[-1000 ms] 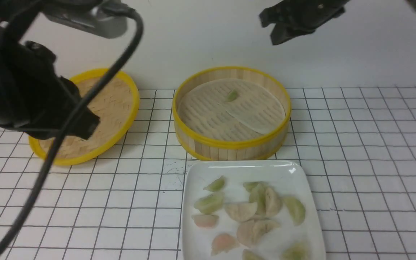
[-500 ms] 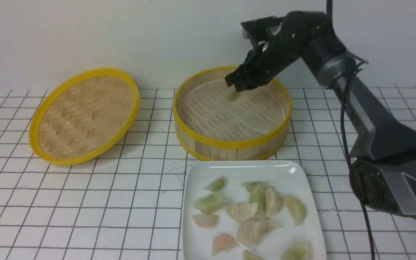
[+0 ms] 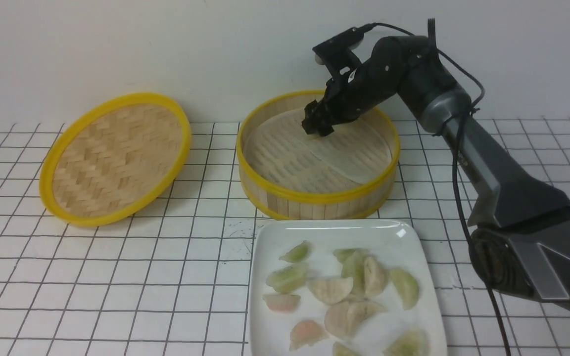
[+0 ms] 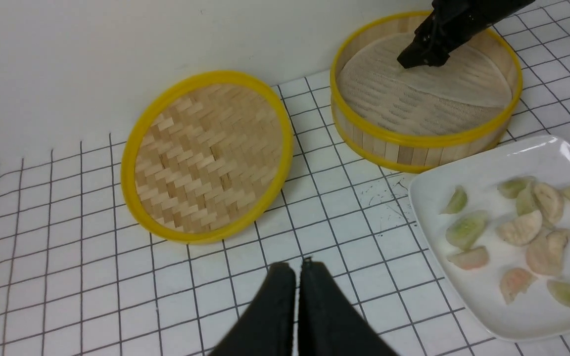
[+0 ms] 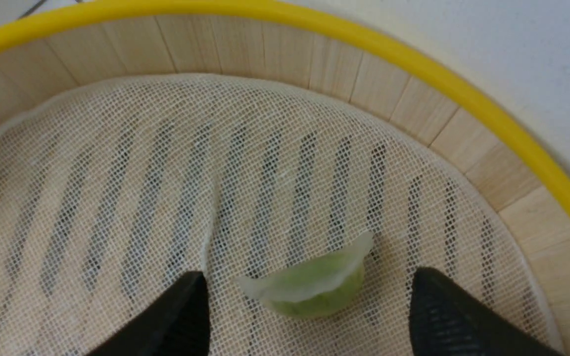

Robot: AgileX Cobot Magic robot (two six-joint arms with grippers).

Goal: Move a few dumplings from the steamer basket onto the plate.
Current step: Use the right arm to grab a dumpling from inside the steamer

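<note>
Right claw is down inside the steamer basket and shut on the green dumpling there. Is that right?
Not quite. The right claw is down inside the steamer basket, but it is open, not shut on the green dumpling: its fingers stand either side of it with a gap on each side. The right wrist view shows it.

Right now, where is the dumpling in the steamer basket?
Right wrist view: the dumpling lies in the steamer basket near its back wall, inside the open right pincer, untouched.
</note>
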